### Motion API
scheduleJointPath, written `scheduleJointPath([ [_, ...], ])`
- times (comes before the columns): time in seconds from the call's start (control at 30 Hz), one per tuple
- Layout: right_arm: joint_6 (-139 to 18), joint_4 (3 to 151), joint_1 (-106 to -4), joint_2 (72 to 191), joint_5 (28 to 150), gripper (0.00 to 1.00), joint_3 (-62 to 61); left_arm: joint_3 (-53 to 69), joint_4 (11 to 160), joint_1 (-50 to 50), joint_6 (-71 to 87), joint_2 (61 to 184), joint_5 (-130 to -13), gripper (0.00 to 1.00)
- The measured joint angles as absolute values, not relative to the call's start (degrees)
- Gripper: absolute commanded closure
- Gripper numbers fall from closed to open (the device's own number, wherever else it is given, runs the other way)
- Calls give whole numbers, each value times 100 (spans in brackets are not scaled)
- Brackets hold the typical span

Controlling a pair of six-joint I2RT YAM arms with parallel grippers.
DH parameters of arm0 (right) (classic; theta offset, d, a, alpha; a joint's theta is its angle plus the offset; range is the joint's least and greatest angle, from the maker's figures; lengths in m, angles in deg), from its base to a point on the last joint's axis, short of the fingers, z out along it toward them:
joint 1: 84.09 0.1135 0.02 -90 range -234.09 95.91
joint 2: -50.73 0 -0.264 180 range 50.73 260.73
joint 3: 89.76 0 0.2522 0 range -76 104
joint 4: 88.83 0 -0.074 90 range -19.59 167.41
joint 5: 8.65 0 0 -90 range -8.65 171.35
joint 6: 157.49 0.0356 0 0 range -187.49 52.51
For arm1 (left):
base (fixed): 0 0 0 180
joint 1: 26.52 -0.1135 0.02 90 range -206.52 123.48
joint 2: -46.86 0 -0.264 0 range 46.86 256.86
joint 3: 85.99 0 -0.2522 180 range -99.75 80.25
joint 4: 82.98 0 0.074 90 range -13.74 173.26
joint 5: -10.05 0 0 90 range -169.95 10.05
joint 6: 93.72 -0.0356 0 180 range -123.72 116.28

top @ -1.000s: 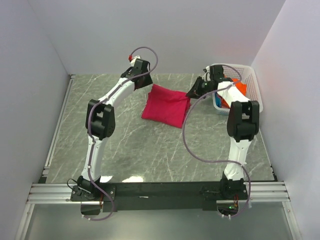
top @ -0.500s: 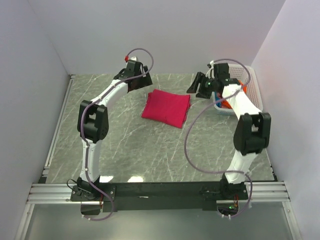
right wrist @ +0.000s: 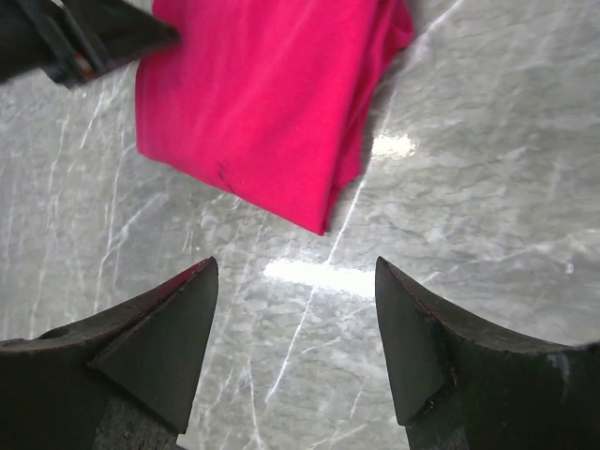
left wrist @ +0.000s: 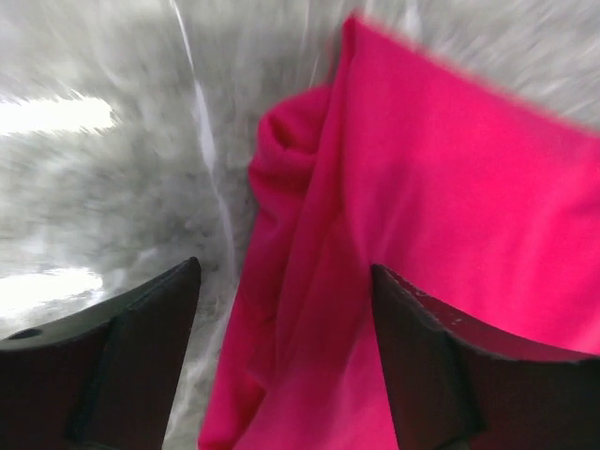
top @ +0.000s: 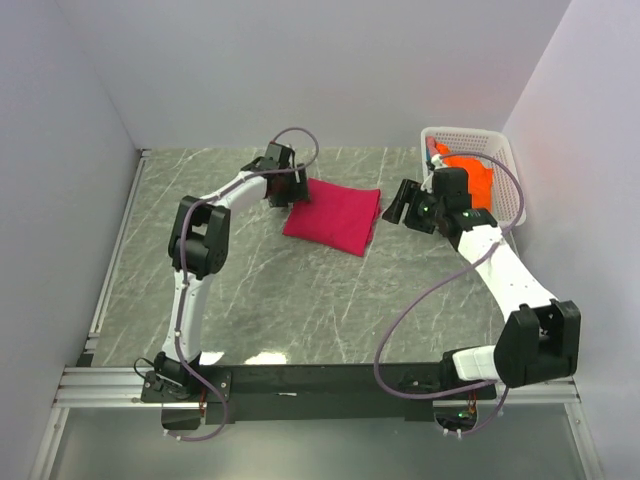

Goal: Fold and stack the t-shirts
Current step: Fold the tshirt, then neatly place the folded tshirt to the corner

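Looking down from the top external view, you have the left claw point(top: 291, 191) low at the edge of the crimson-pink shirt point(top: 335, 215). The shirt lies as a folded packet on the table point(top: 300, 300), spreading away to that claw's right. The right claw point(top: 398, 203) hangs on the packet's other side, with the cloth just to its left and apart from it. Behind the right claw and to its right, the white basket point(top: 470, 133) holds the orange shirt point(top: 468, 172). A sliver of blue at its near wall may be the blue-teal shirt, but it is too small for you to be sure. With one shirt folded and two in the basket, I judge you roughly a third done.

In the left wrist view, your fingers point(left wrist: 131, 356) stand wide apart and hold nothing. A bunched lump of sleeve or hem lies just ahead of the gap, and the flat cloth runs off ahead and to the right. That straddle suits tucking or pinching the loose lump, which is probably why the claw sits there. The view is blurred, so you cannot tell whether it touches.

In the right wrist view, your fingers point(right wrist: 159, 356) are also spread and empty, above bare table. The packet's near corner lies ahead of the gap and the left claw shows beyond it, far left. This claw seems to be waiting aside, raised clear of the fold.
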State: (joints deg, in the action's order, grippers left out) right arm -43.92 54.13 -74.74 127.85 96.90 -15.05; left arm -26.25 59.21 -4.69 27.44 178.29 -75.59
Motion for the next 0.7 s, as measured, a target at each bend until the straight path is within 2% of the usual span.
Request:
scheduleJointPath([
  [0.03,-4396,5421,-7474,12698,9625,25,-1549,-2618,5888,-441,2715,17908,-7535,26],
  [0.07,-4399,5432,-7474,12626,9550,25,-1595,-2610,5921,-413,2695,17952,-7535,33],
  [0.1,-4399,5434,-7474,12534,9480,25,-1669,-2612,5949,-389,2698,17949,-7524,47],
  [0.13,-4399,5434,-7474,12497,9445,25,-1708,-2612,5962,-347,2693,17949,-7529,47],
  [0.17,-4399,5437,-7474,12451,9413,25,-1769,-2610,5943,-305,2656,17974,-7529,67],
  [0.2,-4399,5439,-7474,12420,9380,26,-1824,-2607,5938,-270,2669,17989,-7533,78],
  [0.23,-4399,5428,-7474,12410,9345,25,-1868,-2607,5923,-242,2676,18000,-7544,99],
  [0.5,-4460,5419,-7474,12381,8982,26,-2023,-2675,5774,-117,2569,18013,-8162,100],
  [0.7,-4554,5417,-7477,12298,8682,26,-2023,-2679,5604,-229,2059,17943,-9456,100],
])
